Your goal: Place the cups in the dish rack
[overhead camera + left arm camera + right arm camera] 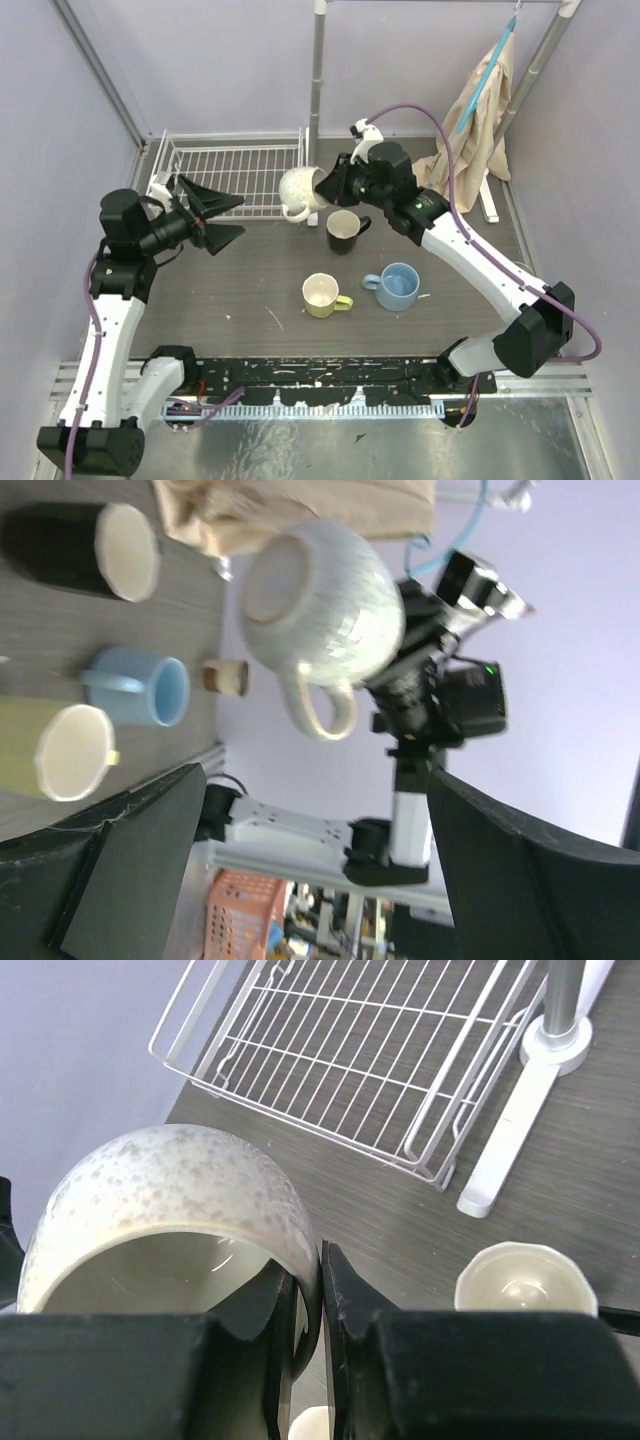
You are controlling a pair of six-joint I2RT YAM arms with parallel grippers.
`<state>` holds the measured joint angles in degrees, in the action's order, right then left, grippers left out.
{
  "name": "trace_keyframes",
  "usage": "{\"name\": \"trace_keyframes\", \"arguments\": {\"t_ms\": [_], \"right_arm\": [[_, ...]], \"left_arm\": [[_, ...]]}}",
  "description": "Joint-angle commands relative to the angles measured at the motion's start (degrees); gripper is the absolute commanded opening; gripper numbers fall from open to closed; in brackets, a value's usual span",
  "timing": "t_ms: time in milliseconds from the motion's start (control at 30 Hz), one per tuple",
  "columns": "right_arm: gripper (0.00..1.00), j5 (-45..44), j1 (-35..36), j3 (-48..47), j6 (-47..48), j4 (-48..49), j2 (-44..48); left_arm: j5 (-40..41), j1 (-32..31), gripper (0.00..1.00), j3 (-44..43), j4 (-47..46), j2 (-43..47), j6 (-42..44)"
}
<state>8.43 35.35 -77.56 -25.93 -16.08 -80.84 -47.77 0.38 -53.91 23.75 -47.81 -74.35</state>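
**Top view, read from the arm bases outward.** On the grey table, nearest the bases, the yellow mug stands upright with its handle toward 3 o'clock. The light blue mug stands near it at 3 o'clock, not touching, with its handle toward 9 o'clock. The black mug, cream inside, stands upright at about 12 o'clock of the yellow mug, handle toward 2 o'clock.

At 10 o'clock of the black mug, the cream-white mug is held off the table. It is tipped on its side, base toward 9 o'clock and handle toward the near edge. The right gripper carries it. In the right wrist view its fingers are pinched on the rim, one inside the wall and one outside.

The left gripper sits at 9 o'clock of the held mug, apart from it. Its jaws are spread wide, hold nothing, and point at the mug's base.

The dish rack lies at 11 o'clock of the table, and the held mug is at its near right corner. Whether the mug is over the wires or just outside them cannot be told. A pole rises at 12 o'clock of the held mug. A beige cloth hangs at 2 o'clock of the table.
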Motion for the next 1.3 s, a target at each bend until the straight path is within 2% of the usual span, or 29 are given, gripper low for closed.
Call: {"name": "trace_keyframes", "arguments": {"t_ms": [0, 100, 233, 433, 600, 767, 833, 1267], "right_arm": [[0.01, 1.1, 0.7, 2.0, -6.2, 13.7, 3.6], [0.01, 2.0, 0.8, 3.8, -7.7, 17.5, 4.3], [0.01, 1.3, 0.8, 5.3, -8.3, 22.1, 5.0], [0.01, 0.2, 0.9, 6.4, -8.9, 26.7, 5.9], [0.01, -0.6, 0.9, 8.6, -8.6, 31.7, 6.7], [0.01, -1.8, 1.2, 13.2, -8.6, 40.0, 7.4], [0.01, -2.6, 1.6, 14.5, -8.6, 42.1, 7.4], [0.01, -4.6, 2.4, 19.0, -8.8, 48.9, 5.8]], "left_arm": [[2.2, -9.1, 1.0, -0.4, -17.3, -2.0, -12.6], [5.1, -15.2, 0.99, -1.8, -21.6, -5.6, -13.4], [6.9, -18.9, 0.97, -2.4, -21.1, -8.0, -13.6], [8.5, -20.5, 0.95, -2.0, -21.0, -9.5, -14.2], [10.4, -22.0, 0.98, -1.3, -22.4, -11.2, -16.0], [12.7, -23.7, 0.99, 1.4, -32.9, -13.5, -21.7], [12.8, -24.4, 0.98, 0.5, -34.0, -14.8, -21.7], [13.0, -27.5, 0.78, -1.3, -40.9, -19.7, -23.0]]}}
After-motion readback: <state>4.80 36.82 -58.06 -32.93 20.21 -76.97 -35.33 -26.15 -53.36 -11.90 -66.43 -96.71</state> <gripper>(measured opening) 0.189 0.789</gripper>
